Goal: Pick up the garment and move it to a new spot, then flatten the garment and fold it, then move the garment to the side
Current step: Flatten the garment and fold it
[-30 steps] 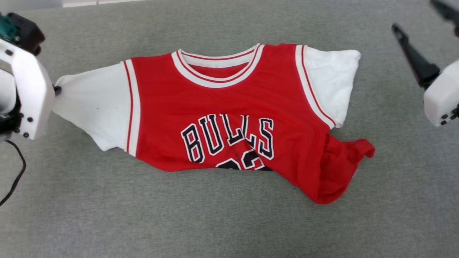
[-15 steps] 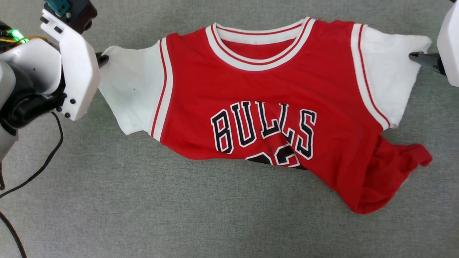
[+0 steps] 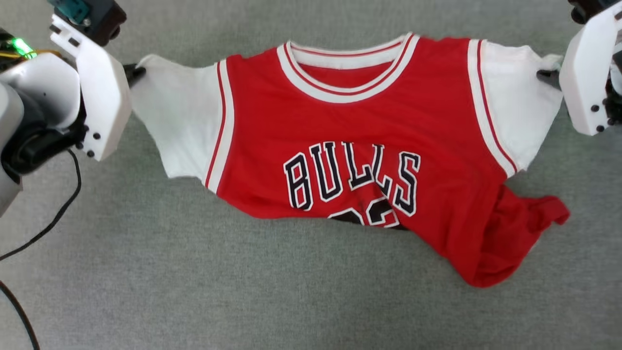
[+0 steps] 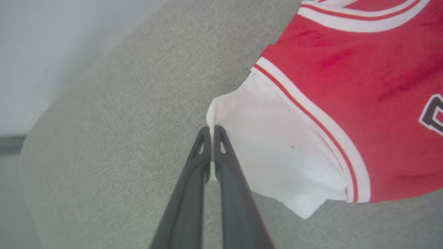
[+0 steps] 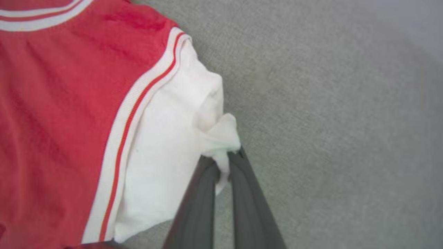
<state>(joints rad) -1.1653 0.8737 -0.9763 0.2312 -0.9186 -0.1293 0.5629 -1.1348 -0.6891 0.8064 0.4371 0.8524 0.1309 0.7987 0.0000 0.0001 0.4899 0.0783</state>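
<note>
The garment, a red jersey with white sleeves and black "BULLS" lettering, lies face up across the grey surface, its lower right hem bunched into a crumpled fold. My left gripper is shut on the outer tip of the white sleeve at the left; in the left wrist view the gripper pinches that sleeve edge. At the far right my right gripper is shut on the other white sleeve, and in the right wrist view the gripper holds a puckered bit of white cloth.
A grey fabric surface spreads under everything. A black cable trails from the left arm along the lower left. In the left wrist view the surface's far edge meets a pale wall.
The right gripper came in from the upper right and shut on the right sleeve. The head camera shifted, so the whole picture sits differently. The left gripper kept its hold.
</note>
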